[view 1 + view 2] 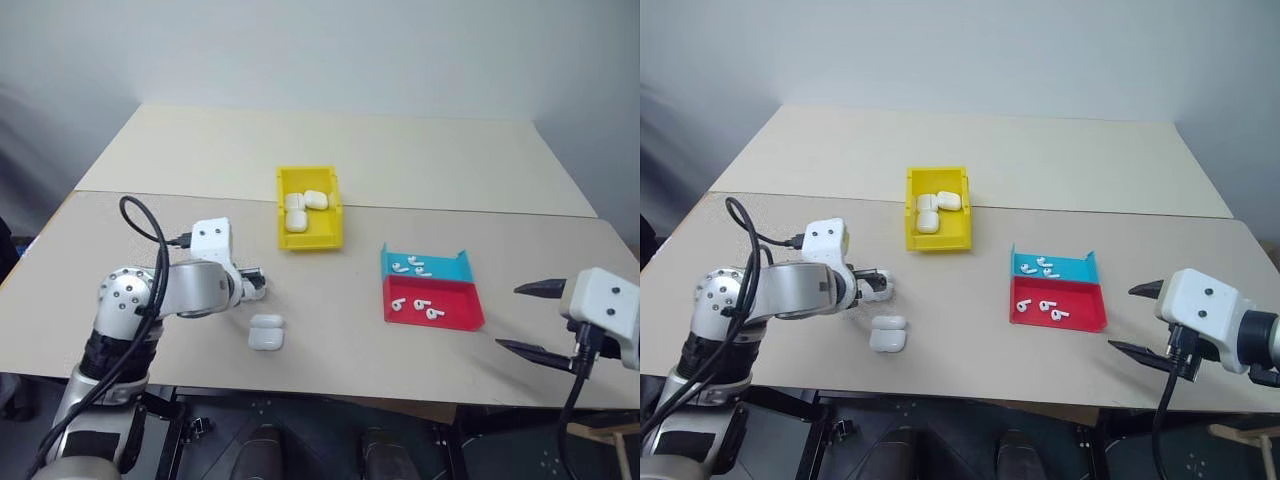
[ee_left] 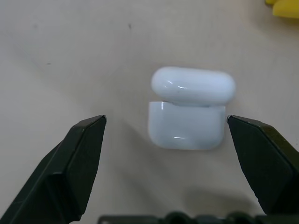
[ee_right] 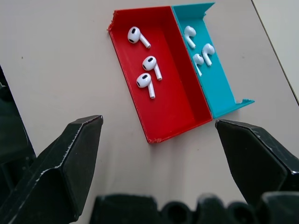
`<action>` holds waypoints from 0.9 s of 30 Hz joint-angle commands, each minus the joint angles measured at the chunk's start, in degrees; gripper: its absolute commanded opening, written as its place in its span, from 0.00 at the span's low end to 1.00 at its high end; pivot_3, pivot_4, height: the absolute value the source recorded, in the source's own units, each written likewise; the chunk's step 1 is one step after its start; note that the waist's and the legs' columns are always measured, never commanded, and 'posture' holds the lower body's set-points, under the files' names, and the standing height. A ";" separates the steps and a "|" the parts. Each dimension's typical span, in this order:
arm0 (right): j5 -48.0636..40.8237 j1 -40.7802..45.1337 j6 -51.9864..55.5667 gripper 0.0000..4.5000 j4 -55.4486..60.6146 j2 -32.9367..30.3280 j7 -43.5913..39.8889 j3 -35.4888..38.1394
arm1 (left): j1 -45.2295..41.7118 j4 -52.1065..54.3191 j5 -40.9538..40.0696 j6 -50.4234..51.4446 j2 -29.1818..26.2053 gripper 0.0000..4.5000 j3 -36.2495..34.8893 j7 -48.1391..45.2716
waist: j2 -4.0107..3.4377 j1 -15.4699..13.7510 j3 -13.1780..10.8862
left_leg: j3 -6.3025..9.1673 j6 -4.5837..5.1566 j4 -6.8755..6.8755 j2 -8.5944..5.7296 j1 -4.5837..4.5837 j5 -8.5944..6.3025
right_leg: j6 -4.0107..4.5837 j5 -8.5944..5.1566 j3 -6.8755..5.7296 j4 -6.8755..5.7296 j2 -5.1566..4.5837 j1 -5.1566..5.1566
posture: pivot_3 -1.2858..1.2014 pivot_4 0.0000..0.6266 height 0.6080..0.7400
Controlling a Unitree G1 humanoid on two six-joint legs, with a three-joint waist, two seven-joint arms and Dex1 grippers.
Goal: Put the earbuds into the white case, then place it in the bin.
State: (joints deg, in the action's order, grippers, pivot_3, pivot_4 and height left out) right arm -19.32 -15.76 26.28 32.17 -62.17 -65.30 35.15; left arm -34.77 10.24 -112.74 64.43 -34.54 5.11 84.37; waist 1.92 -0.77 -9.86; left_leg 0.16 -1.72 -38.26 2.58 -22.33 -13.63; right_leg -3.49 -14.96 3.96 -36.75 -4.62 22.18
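Beige surface (image 1: 400, 330) across the middle of the frame. Left of centre, low in the head view: a white case (image 1: 266, 331) lying on the surface, lid ajar, untouched. Just above and left of it, the left gripper (image 1: 256, 283), fingers spread wide and released, nothing gripped; in the left wrist view a second white case (image 2: 189, 108) sitting between the two black fingers (image 2: 79, 158), apart from both. Upper centre: the yellow bin (image 1: 308, 207), upright walls, three more white cases (image 1: 303, 210) inside, bunched toward its far half. Right of centre: shallow teal tray (image 1: 424, 266) with a shallow red tray (image 1: 432, 302) touching it on the near side, each holding three earbuds (image 1: 416, 305), loose with their stems at different angles. Lower right edge of the frame: the right gripper (image 1: 530, 318), jaws wide apart and empty, well clear of the trays; in the right wrist view, red tray and teal tray seen side by side beyond the open fingers (image 3: 70, 158).
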 commanded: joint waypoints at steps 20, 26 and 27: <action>1.57 -0.79 1.06 0.99 2.71 1.39 2.33 2.17 | -4.55 -7.33 -0.26 2.44 2.46 1.00 1.95 -0.86 | 0.01 0.07 0.00 | 0.01 0.00 0.02 -0.02 -0.01 0.00 | 0.00 0.00 0.00 0.03 -0.02 0.00 | 0.52 0.24 1.00; 1.90 -0.93 1.05 0.99 2.88 1.59 2.67 1.89 | -6.31 -8.94 -0.26 3.27 2.91 1.00 2.31 -0.77 | 0.01 0.07 -0.01 | 0.01 0.00 0.02 -0.02 -0.01 0.00 | 0.00 0.00 0.00 0.04 -0.02 0.01 | 0.52 0.24 1.00; 1.97 -1.07 1.00 0.99 2.94 1.69 2.72 1.90 | -6.42 -9.07 -0.26 3.23 2.80 1.00 2.49 -0.46 | 0.02 0.06 -0.01 | 0.01 0.00 0.02 -0.02 -0.02 0.00 | 0.00 0.00 0.00 0.04 -0.02 0.01 | 0.52 0.24 1.00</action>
State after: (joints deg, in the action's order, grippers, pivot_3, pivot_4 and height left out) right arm -17.84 -16.75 27.48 33.84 -60.82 -63.13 35.20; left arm -39.50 0.87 -112.70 67.37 -31.55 7.77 83.45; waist 1.93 -0.70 -9.87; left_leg 0.18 -1.73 -38.24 2.56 -22.35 -13.63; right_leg -3.49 -14.96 3.95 -36.71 -4.64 22.19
